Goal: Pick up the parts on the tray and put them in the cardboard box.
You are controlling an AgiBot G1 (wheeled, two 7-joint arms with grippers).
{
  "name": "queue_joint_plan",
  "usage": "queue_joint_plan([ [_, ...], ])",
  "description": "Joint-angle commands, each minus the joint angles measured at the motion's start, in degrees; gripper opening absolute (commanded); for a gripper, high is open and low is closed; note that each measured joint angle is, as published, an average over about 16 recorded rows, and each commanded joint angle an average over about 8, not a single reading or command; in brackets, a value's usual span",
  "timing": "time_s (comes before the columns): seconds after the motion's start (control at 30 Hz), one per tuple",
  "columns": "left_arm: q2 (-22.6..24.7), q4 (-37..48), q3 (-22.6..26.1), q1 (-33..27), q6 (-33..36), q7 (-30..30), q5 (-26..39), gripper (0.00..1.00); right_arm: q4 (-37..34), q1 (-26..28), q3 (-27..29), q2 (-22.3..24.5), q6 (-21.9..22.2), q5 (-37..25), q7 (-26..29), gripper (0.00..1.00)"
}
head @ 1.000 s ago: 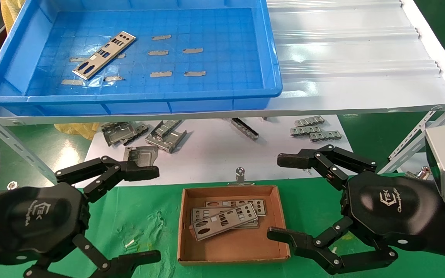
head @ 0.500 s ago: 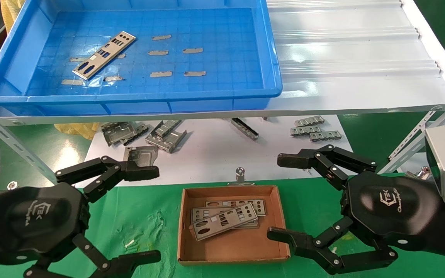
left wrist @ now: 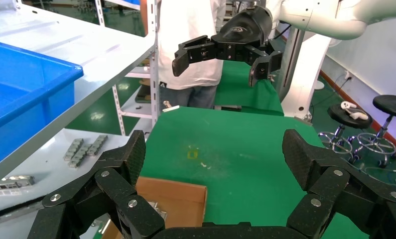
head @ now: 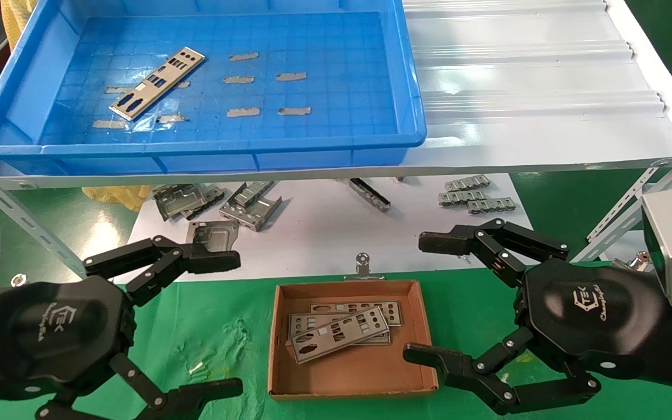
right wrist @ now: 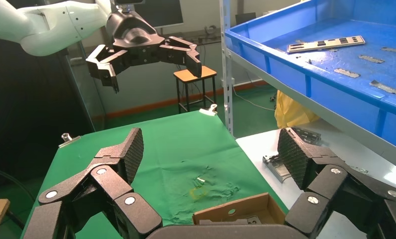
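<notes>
The remaining part (head: 157,83) on the tray (head: 412,105), far-left, is thin, stiff, light; pinch across its long edges. Left gripper (head: 228,324) and right gripper (head: 423,297) hover spread, empty.

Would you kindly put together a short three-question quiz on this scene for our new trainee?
1. True or false: the large bright-blue plastic tray still holds one thin silver metal plate.
2. How many plates can be counted in the small brown cardboard box?
3. Which tool holds a plate: A left tool, B right tool, C neither?

Key: 1 true. 2 three, overlapping. 3 C; both are open beside the box.
</notes>
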Motion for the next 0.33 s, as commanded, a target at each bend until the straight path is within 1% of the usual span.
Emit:
queue_joint_plan([
  [0.03, 0.00, 0.00, 0.00, 0.00, 0.00, 0.00, 0.00, 1.00, 0.00, 0.00, 0.00, 0.00, 0.00, 0.00, 0.00, 1.00],
  [0.33, 0.00, 0.00, 0.00, 0.00, 0.00, 0.00, 0.00, 1.00, 0.00, 0.00, 0.00, 0.00, 0.00, 0.00, 0.00, 1.00],
])
